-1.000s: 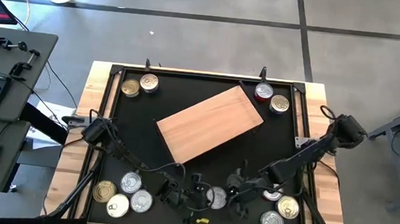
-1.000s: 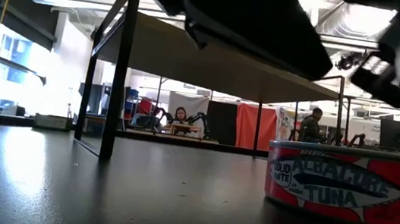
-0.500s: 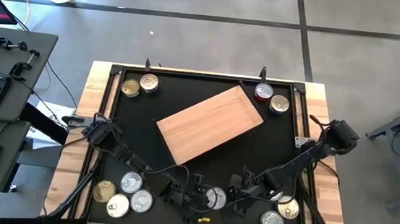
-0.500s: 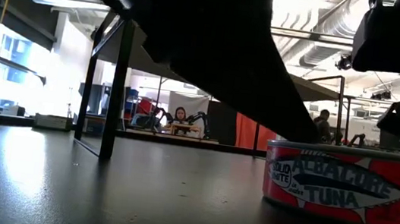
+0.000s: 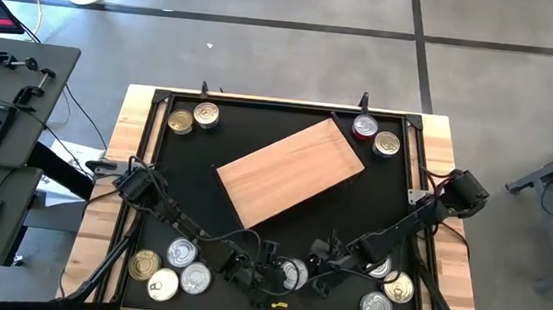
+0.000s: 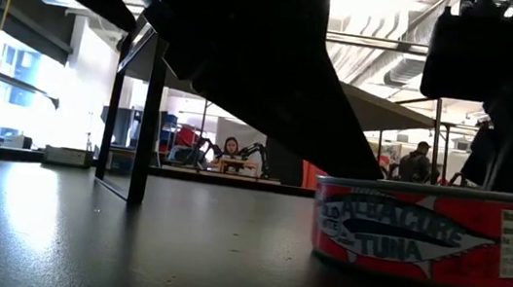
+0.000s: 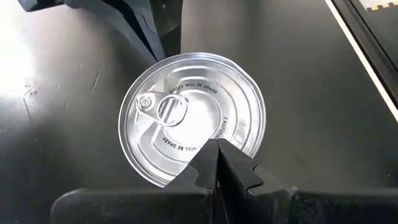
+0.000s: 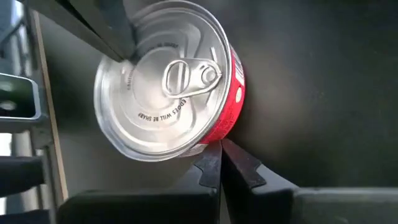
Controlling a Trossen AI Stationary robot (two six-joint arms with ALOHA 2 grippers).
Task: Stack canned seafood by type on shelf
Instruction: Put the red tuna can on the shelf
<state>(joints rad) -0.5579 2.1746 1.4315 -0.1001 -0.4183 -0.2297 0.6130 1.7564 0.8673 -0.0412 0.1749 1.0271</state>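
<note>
High view shows the black tabletop with the shelf lying askew at its middle, bare of tins. Tins sit in groups: a pair at the far left corner, a pair at the far right corner, a cluster at the near left, more at the near right. Both arms reach to the near edge, where one red-labelled tuna tin lies flat between them. The left gripper has its jaws pressed together, tips over the tin's silver lid; the right gripper is likewise closed, its tips just beside the tin's red side. Neither holds it. I judge this the start of a pick: next, one gripper must open, straddle the tin and close.
</note>
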